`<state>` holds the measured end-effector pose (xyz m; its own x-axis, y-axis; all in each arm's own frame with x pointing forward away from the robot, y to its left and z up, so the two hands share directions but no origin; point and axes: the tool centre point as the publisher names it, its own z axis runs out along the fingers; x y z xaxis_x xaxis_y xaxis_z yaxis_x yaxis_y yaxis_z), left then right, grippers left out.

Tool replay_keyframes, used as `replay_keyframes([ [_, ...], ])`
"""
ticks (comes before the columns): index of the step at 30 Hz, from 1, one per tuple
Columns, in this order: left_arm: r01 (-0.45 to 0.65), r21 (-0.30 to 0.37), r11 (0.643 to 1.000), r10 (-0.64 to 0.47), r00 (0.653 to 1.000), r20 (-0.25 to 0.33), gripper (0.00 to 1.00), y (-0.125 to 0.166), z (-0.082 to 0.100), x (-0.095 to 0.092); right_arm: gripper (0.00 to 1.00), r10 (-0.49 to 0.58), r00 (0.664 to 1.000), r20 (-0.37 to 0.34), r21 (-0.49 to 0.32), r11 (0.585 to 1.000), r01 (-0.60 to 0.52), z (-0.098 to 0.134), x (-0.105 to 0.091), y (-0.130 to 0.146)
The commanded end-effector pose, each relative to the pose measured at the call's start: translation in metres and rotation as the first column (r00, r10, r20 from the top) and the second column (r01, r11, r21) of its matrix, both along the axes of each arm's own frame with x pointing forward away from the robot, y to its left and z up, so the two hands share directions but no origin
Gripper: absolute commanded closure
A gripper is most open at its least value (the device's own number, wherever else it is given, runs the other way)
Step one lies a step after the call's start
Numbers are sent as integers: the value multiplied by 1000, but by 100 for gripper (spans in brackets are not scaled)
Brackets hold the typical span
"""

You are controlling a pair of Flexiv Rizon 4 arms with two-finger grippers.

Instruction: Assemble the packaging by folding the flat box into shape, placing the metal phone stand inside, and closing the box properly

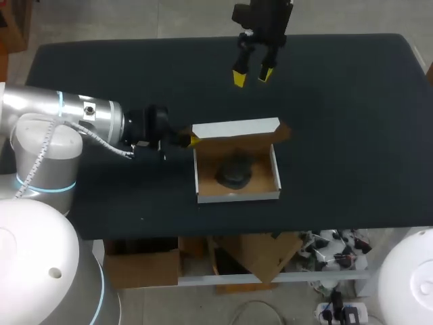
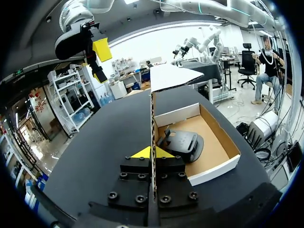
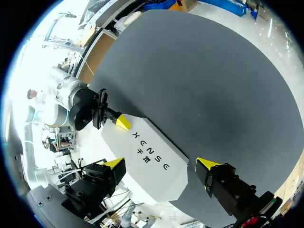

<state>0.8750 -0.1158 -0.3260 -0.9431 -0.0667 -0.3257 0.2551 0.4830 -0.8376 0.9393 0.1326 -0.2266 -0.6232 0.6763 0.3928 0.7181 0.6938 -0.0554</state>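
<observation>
The box, white outside and brown inside, lies in the middle of the table with its white lid raised at the far side. The black metal phone stand rests inside on the box floor. At the box's left far corner my left gripper is shut on the raised lid's left edge; in the left wrist view its tips pinch the lid's edge, with the stand just beyond. High behind the box my right gripper hangs open, and in its wrist view the lid lies below the fingers.
The dark tabletop spreads wide on all sides of the box. The table's front edge runs a short way in front of the box. My left arm lies low over the table's left part.
</observation>
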Motion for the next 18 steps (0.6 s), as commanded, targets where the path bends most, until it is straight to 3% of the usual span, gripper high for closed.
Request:
replay_keyframes([
  [1, -31, 8, 999, 31, 998, 58, 100, -2, -6, -13, 0, -41, 999, -4, 26, 999, 42, -8, -5, -8],
  [18, -76, 86, 993, 53, 969, 241, 100, -3, -16, -30, 0, -233, 968, -89, 4, 972, 234, -18, -16, -13],
])
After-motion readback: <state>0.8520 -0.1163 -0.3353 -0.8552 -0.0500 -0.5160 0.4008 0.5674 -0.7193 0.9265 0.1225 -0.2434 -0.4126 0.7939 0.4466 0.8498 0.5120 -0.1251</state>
